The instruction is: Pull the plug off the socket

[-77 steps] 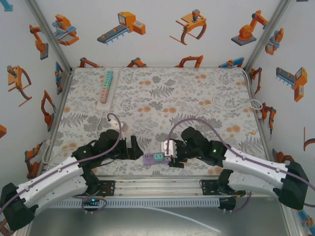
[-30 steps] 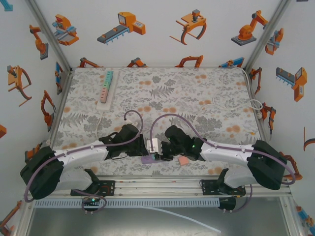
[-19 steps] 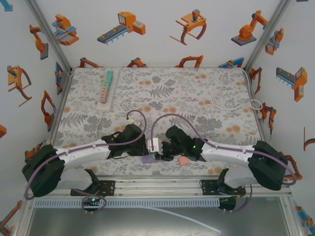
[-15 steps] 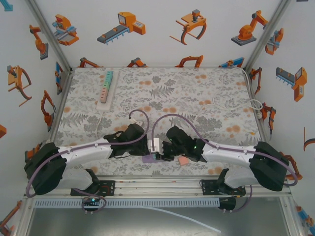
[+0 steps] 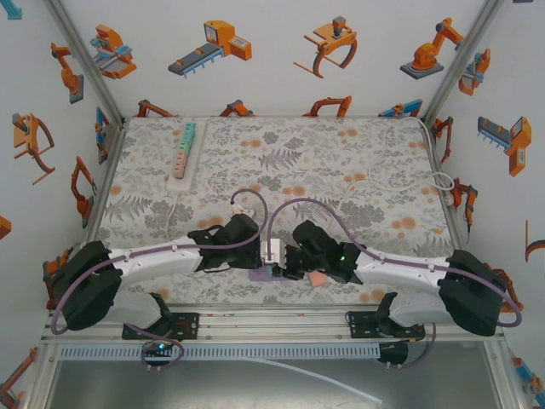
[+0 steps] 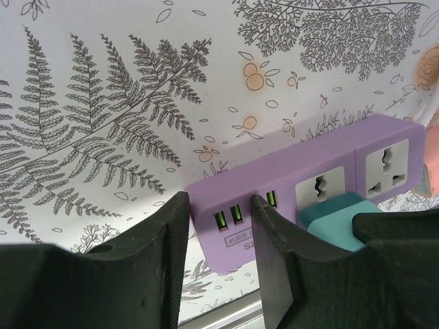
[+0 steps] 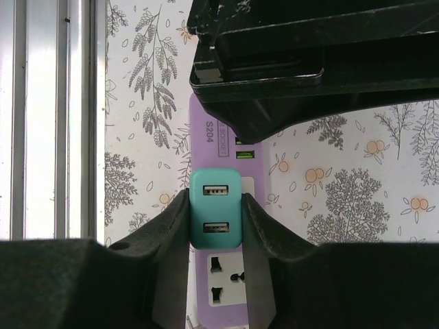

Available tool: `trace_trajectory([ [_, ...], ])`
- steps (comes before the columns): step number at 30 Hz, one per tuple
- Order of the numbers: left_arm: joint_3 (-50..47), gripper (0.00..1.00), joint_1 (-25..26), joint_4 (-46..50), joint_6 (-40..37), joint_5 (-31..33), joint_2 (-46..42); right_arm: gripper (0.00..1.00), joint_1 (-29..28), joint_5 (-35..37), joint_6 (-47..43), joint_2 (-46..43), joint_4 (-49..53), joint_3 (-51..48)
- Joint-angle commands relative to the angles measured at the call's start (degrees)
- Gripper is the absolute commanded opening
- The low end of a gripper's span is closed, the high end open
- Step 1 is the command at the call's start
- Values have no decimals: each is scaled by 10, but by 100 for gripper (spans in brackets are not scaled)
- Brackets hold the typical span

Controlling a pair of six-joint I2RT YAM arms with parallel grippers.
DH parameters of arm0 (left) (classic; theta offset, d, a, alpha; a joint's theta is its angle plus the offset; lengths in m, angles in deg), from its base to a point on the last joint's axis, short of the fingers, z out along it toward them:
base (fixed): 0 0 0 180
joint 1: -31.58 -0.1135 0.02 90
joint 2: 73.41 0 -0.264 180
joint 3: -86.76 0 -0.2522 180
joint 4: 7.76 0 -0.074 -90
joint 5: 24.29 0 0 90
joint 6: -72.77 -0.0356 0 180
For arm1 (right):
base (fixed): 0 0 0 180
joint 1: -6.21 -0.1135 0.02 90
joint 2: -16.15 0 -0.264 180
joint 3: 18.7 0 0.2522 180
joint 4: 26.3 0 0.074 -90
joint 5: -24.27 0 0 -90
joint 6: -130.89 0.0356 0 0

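The purple socket strip (image 5: 258, 276) lies near the table's front edge, with a teal plug (image 7: 215, 209) seated in its first outlet. My right gripper (image 7: 215, 197) is shut on the plug, one finger on each side. In the left wrist view the plug (image 6: 333, 219) stands beside the socket's (image 6: 274, 157) green USB ports. My left gripper (image 6: 219, 199) stands narrowly apart over that USB end, one finger at the end edge and the other on the top face. From above, the left gripper (image 5: 253, 260) and right gripper (image 5: 279, 261) meet over the strip.
A pastel power strip (image 5: 182, 152) lies at the back left. A white cable (image 5: 426, 175) runs along the right side. A small pink piece (image 5: 316, 279) sits under the right wrist. The aluminium rail (image 7: 62, 116) borders the table just in front of the socket.
Both grippers have closed in from either side and, over the last second, drifted slightly right together with the purple strip. The plug still sits in the socket.
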Motion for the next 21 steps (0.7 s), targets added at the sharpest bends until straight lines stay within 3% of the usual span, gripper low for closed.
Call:
trace_trajectory([
  [1, -29, 42, 4, 99, -26, 26, 42, 12, 6, 14, 4, -39, -102, 18],
  [10, -26, 42, 4, 101, -29, 27, 43, 12, 7, 21, 37, -58, -104, 9],
  [14, -23, 44, 4, 98, -30, 20, 13, 11, 7, 39, 92, -89, -102, -4],
  [16, -21, 45, 3, 88, -32, 12, -13, 9, 7, 67, 150, -115, -93, -6],
  [21, -16, 53, -5, 67, -39, -5, -78, 5, 6, 211, 446, -180, -38, 1],
])
